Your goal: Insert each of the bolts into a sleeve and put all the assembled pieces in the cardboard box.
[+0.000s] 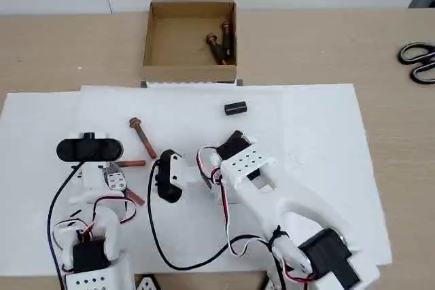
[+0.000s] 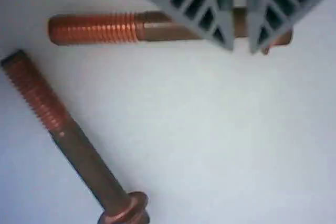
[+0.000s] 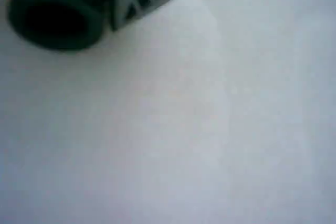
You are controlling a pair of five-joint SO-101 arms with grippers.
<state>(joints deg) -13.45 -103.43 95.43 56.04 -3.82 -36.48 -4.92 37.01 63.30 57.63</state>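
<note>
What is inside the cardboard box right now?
Inside the cardboard box lie two copper bolts, apparently sleeved, close together by its right-hand wall. The floor strip behind the near wall is hidden.

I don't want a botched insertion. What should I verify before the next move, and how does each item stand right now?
1. Left gripper over a bolt: ok.
2. That bolt gripped: cannot tell.
3. Second bolt lying apart from it: ok.
4. Sleeve gripped for mating: cannot tell.
5. Spare sleeve lying free: ok.
6. Cardboard box has room left: ok.
</note>
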